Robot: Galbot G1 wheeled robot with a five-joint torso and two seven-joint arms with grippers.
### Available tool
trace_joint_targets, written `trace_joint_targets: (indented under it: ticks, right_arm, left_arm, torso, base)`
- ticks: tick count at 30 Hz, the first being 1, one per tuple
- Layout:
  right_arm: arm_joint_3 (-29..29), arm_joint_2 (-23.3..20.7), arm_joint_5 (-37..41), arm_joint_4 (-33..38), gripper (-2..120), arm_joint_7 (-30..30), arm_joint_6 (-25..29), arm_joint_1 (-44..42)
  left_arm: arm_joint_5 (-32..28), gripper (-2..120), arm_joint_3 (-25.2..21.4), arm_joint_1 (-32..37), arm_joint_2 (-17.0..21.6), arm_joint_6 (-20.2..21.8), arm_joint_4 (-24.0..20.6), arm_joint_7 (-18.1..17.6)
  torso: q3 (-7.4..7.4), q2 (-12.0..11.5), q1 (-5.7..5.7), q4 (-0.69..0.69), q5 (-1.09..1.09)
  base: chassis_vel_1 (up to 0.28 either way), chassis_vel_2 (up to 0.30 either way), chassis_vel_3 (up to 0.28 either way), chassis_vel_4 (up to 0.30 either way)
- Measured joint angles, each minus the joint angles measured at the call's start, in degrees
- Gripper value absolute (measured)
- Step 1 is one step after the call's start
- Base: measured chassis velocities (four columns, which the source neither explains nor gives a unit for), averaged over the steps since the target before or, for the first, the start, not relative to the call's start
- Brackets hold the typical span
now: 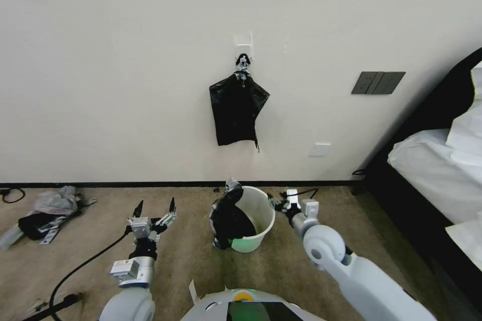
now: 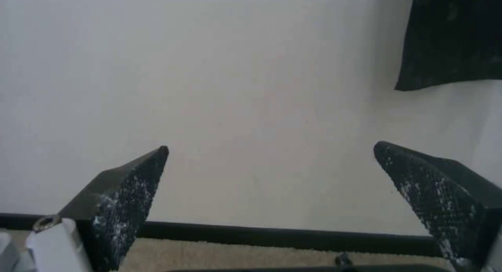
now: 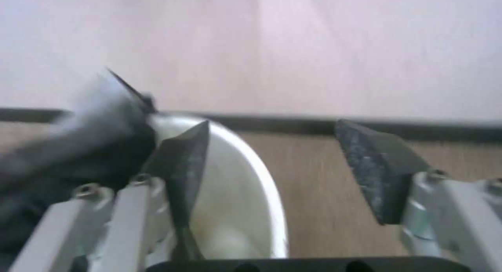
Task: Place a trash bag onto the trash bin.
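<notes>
Two arms, one bin, and the job looks about half done. The trash bin sits on the carpet right in front of the robot, near the wall. The trash bag is draped over the bin's left side, some of it hanging down the outside and some sagging into the opening, with a crinkled tip poking up above the rim. The right half of the rim is bare, so I'd say we're mid-way through spreading the bag over the mouth.

The right tool hovers just beside the bin's right rim, jaws spread wide and holding nothing. In the right wrist view one of its fingertips lines up over the bin opening and the other over the carpet outside, so it seems to straddle the rim. The left tool hangs over the carpet well left of the bin, fingertips pointing at the wall, also wide and empty.

My guess for the next move: something has to grab the loose edge of the bag and pull it across to the bare side, then tuck it over the rim. Thin plastic like that slips easily, and the light bin may tip or slide.

Other stuff around: a bundle of black bags hanging on a wall hook, a clutter pile far left, a cable on the floor, and a bed on the right. None of it blocks the bin.
</notes>
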Motion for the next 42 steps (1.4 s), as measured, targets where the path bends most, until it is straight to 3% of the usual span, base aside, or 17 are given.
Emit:
trace_joint_targets:
  ticks: [3, 6, 9, 14, 17, 22, 31, 34, 38, 42]
  right_arm:
    - [-1.46, 0.04, 0.37, 3.33, 76, 0.45, -1.14, 1.22]
    - [-5.00, 2.11, 6.31, 5.47, 91, 0.62, -4.04, 5.16]
    - [-7.69, 4.21, 10.63, 4.88, 98, 1.22, -6.29, 8.50]
    - [-11.91, 8.19, 15.91, 3.04, 100, 5.15, -8.53, 11.65]
    - [-15.96, 11.79, 19.09, 1.83, 100, 10.73, -9.69, 12.97]
    - [-18.16, 13.58, 19.64, 0.74, 100, 12.09, -9.91, 13.75]
    - [-20.52, 17.18, 18.65, -3.95, 89, 12.79, -9.81, 15.01]
    - [-21.10, 18.01, 17.66, -5.14, 82, 12.88, -9.71, 14.95]
    - [-21.58, 20.03, 16.54, -8.42, 59, 12.89, -9.05, 15.38]
    - [-21.67, 20.19, 16.43, -8.69, 49, 12.87, -9.00, 15.40]
  left_arm:
    - [-0.01, 100, -0.10, -0.12, -0.05, 0.05, 0.43, -0.06]
    - [0.00, 100, -0.73, -0.62, 0.17, 0.92, 1.04, -0.36]
    - [0.00, 100, -1.22, -1.07, 0.42, 1.43, 1.41, -0.70]
    - [0.13, 100, -1.72, -0.86, 0.37, 1.59, 1.40, -0.82]
    - [0.32, 100, -1.71, -0.85, 0.25, 1.75, 1.29, -0.84]
    - [0.34, 100, -1.27, -1.96, 0.48, 2.37, 1.66, -0.84]
    - [0.30, 100, -0.34, -3.70, 0.89, 2.91, 2.79, -0.86]
    - [0.29, 100, -0.15, -3.71, 0.87, 2.91, 2.81, -0.86]
    - [0.29, 100, 0.83, -4.15, 1.02, 2.90, 3.04, -0.86]
    - [0.30, 100, 0.87, -4.21, 1.16, 2.89, 3.05, -0.86]
  torso:
    - [0.00, 0.00, 0.00, 0.01, 0.00]
    - [0.00, 0.00, 0.00, 0.02, 0.00]
    - [0.00, 0.00, 0.00, 0.02, -0.03]
    - [0.00, 0.00, 0.00, 0.02, -0.01]
    - [0.00, 0.00, 0.00, 0.02, 0.00]
    - [0.00, 0.00, 0.00, 0.01, -0.01]
    - [0.00, 0.00, 0.00, 0.01, -0.01]
    - [0.00, 0.00, 0.00, 0.01, 0.00]
    - [0.00, 0.00, 0.00, 0.02, 0.00]
    - [0.00, 0.00, 0.00, 0.02, 0.00]
  base:
    - [0.000, 0.000, 0.000, 0.000]
    - [0.000, 0.000, 0.000, 0.000]
    - [0.000, 0.000, 0.000, 0.000]
    - [0.000, 0.000, 0.000, 0.000]
    - [0.000, 0.000, 0.000, 0.000]
    - [0.000, 0.000, 0.000, 0.000]
    - [0.000, 0.000, 0.000, 0.000]
    - [0.000, 0.000, 0.000, 0.000]
    - [0.000, 0.000, 0.000, 0.000]
    - [0.000, 0.000, 0.000, 0.000]
